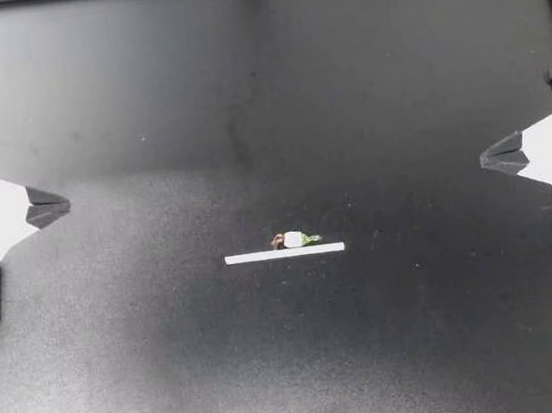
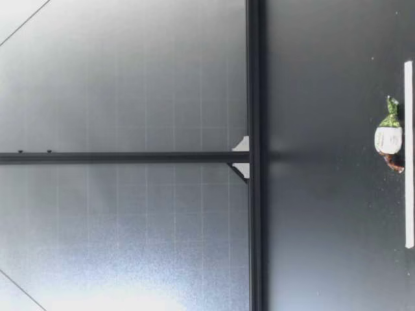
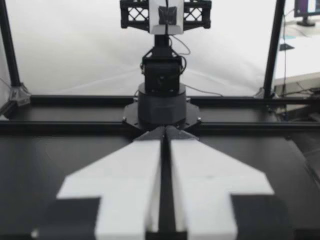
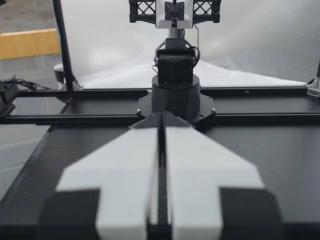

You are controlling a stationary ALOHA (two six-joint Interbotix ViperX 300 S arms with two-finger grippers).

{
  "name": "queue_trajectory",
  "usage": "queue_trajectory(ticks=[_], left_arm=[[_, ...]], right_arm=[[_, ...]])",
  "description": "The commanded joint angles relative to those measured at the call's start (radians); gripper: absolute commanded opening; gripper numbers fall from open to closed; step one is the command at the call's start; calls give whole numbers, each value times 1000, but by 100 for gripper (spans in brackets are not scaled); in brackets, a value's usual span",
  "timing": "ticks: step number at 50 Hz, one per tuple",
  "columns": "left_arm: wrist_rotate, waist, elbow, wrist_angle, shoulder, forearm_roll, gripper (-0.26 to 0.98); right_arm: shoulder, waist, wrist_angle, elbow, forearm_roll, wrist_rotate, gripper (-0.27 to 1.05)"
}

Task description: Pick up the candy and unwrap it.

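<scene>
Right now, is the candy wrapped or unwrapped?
Wrapped. The candy lies on the table beside the white strip, its white wrapper closed, with both twisted ends intact.

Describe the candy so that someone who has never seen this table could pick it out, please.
On the black table, find the thin white strip near the middle. The candy lies just beside it: small, white-bodied, with one green twisted end and one brown.

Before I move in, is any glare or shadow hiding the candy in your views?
Top view: faint sheen on the table, none over the candy beside the white strip. Low view: bright backdrop, candy evenly lit. Wrist views: my left end effector and right end effector fill the foreground; candy not shown.
</scene>
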Motion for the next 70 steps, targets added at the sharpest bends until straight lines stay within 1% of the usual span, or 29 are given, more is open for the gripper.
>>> queue_trajectory(ticks=[1,3,9,18,23,34,43,48,53,57,61,62,63,67,70], left_arm=[[9,14,-8,-28,11,0,-9],[9,14,-5,-40,12,0,-10],[8,14,3,-84,17,0,-11],[11,14,28,-133,37,-2,-11],[11,14,37,-150,46,0,-11],[11,14,38,-158,61,-2,-11],[11,14,41,-158,72,0,-11],[11,14,44,-158,80,0,-11],[11,14,46,-158,84,0,-11],[11,14,48,-161,84,0,-11],[11,14,48,-173,84,0,-11],[11,14,49,-175,86,0,-11],[11,14,49,-178,84,0,-11],[11,15,52,-181,84,0,-11],[11,14,57,-181,84,0,-11]], right_arm=[[8,0,-6,-12,0,2,-11],[12,0,-6,-20,0,6,-13],[49,-2,-6,-54,-2,20,-14],[204,-2,28,-132,0,20,-14],[314,-12,97,-183,-2,23,-14],[474,-46,311,-285,0,25,-14],[589,-72,410,-347,0,25,-13],[675,-78,460,-393,-2,23,-11],[767,-80,518,-446,-6,17,-3],[825,-80,561,-482,-11,15,8],[877,-80,597,-514,-15,14,23],[888,-80,604,-522,-18,14,27],[905,-80,615,-532,-18,12,34],[951,-78,638,-557,-18,12,51],[983,-80,649,-574,-18,11,58]])
